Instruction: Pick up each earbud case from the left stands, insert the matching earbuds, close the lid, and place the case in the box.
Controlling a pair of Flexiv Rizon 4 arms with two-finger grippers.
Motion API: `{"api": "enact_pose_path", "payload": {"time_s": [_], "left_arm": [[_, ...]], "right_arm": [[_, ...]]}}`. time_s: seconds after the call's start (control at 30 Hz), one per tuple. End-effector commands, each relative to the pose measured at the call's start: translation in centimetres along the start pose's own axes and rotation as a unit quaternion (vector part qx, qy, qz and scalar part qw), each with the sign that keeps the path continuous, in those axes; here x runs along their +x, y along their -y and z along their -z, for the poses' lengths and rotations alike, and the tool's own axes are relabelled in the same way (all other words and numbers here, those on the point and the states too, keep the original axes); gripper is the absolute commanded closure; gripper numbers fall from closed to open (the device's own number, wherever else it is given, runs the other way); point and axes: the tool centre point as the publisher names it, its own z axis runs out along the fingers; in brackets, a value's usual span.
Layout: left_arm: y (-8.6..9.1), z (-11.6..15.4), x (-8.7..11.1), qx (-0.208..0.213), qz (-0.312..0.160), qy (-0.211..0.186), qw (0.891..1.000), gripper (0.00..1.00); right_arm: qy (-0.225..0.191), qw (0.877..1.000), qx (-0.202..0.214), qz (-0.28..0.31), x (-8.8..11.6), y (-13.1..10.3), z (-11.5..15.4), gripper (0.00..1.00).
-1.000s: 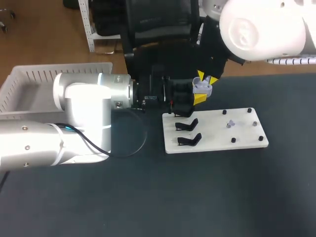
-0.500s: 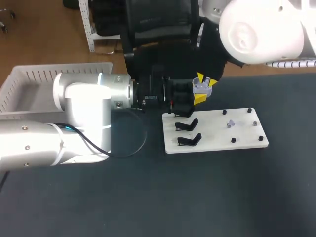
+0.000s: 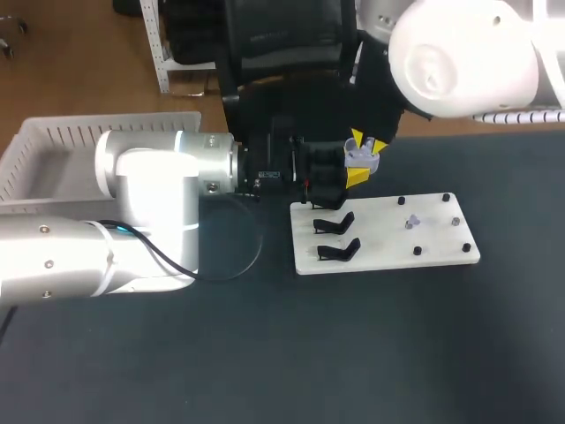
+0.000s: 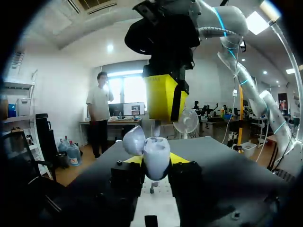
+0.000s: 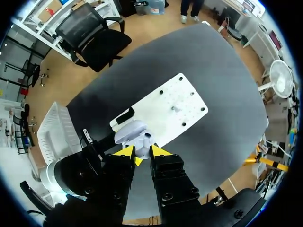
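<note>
Earbud case, pale lavender with its lid swung open to one side, sits between the jaws of the left gripper. The jaws stand a case-width apart and hold it. Its two yellow tips press the case from either side, so the case is gripped and lifted off the table. In the head view the left arm comes in level from its own side. The case is held out ahead of it, above the far edge of the white board.

The right gripper hangs straight above the case, pointing down at it and just short of its open top. In the right wrist view the case lies directly ahead of that gripper, very near. The right gripper is nearly closed, most likely holding something small.

Below and just ahead of the left gripper's jaws, two black stands sit one behind the other on the near end of the board. A small pale piece lies among the dark pegs at the board's other end, well apart from both grippers. It is too small to make out. The white slatted box stands well behind the left gripper, beside the left arm.
</note>
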Motion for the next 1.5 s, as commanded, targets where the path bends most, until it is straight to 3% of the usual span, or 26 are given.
{"api": "enact_pose_path", "payload": {"time_s": [0.03, 1.5], "left_arm": [[0.2, 0.0, 0.1, -0.004, -0.002, 0.003, 1.0, 1.0], [0.2, 0.0, 0.1, -0.004, -0.002, 0.003, 1.0, 1.0]], "right_arm": [[0.003, 1.0, 0.0, -0.001, -0.1, 0.2, 0.0, 1.0], [-0.017, 1.0, 0.006, -0.001, -0.2, 0.4, -1.9, 1.0]]}}
